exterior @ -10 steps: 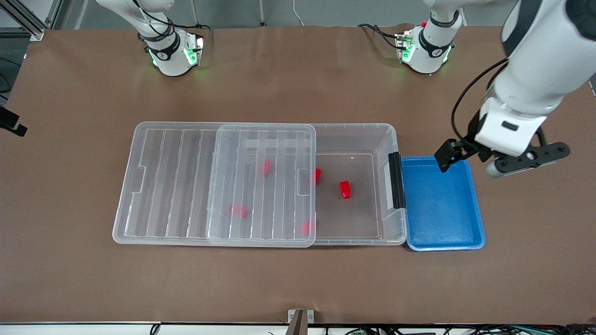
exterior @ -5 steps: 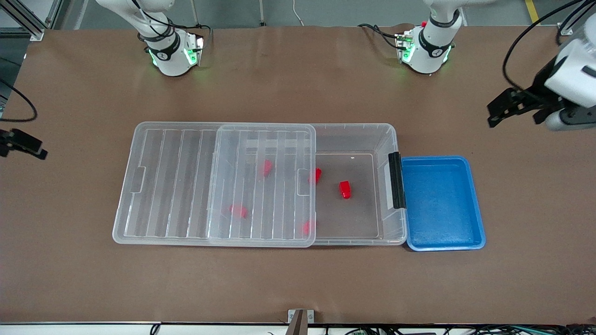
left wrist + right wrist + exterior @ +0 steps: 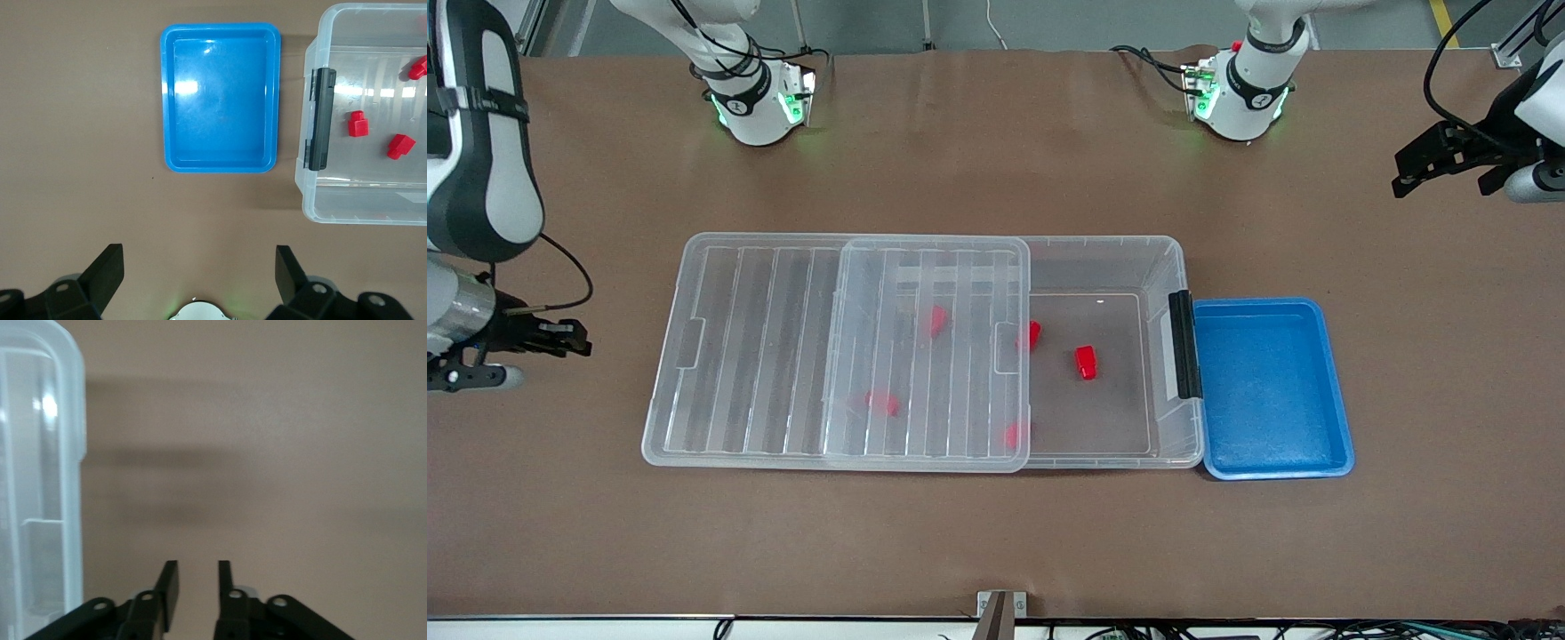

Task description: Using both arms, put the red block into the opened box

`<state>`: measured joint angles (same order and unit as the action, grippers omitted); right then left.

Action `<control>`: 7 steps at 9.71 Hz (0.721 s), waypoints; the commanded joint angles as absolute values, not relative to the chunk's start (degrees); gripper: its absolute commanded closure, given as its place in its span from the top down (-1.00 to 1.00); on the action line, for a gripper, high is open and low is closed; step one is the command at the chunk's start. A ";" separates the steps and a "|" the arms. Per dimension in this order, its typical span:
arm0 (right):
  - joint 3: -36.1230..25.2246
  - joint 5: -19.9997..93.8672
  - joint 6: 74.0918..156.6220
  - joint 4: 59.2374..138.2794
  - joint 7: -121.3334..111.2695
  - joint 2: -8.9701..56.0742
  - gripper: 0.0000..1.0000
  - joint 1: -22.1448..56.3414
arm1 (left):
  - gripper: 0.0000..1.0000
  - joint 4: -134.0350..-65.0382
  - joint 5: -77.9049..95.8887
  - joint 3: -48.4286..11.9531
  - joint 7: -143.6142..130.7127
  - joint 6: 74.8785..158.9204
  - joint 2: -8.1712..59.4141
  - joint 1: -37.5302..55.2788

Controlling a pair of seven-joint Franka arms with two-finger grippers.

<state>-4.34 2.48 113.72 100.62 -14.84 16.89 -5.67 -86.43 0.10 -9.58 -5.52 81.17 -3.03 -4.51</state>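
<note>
Table [image 3: 996, 551] brown, with both arm bases along its edge farthest from the front camera. Box [image 3: 1103, 253], clear and shallow, lies lengthwise mid-table; ribbed lid [image 3: 765, 356] covers the part toward the right arm's end, and the part toward the left arm's end is uncovered. Right arm [image 3: 480, 178] reaches down at its own end of the table; left arm [image 3: 1538, 98] enters at the other end. Blue tray [image 3: 1272, 444] sits just beside the box's latch end, toward the left arm's end; whether the two touch I cannot tell. Left gripper [image 3: 1449, 169] hangs over bare table toward the left arm's end, well apart from tray and box, fingers spread wide, nothing between them; its wrist view looks down on tray and latch end past the left gripper [image 3: 200, 267]. Right gripper [image 3: 574, 338] is over bare table just beside the lidded end of the box; its wrist view shows the right gripper [image 3: 195, 587] with fingers drawn close, a narrow gap between them, pinching nothing. Black latch [image 3: 1184, 345] on the box's end wall next to the tray. Red block [image 3: 1085, 362] lies on the box floor in the uncovered part, apart from both grippers. Second red piece [image 3: 1032, 335] at the lid's edge; three more [image 3: 935, 320] [image 3: 884, 404] [image 3: 1013, 434] show through the lid
</note>
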 commanded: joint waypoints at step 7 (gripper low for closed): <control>-2.99 14.40 113.12 104.24 -19.25 19.07 -1.00 -4.83 | 1.00 -88.07 1.06 -9.67 -4.83 82.18 -2.99 -5.18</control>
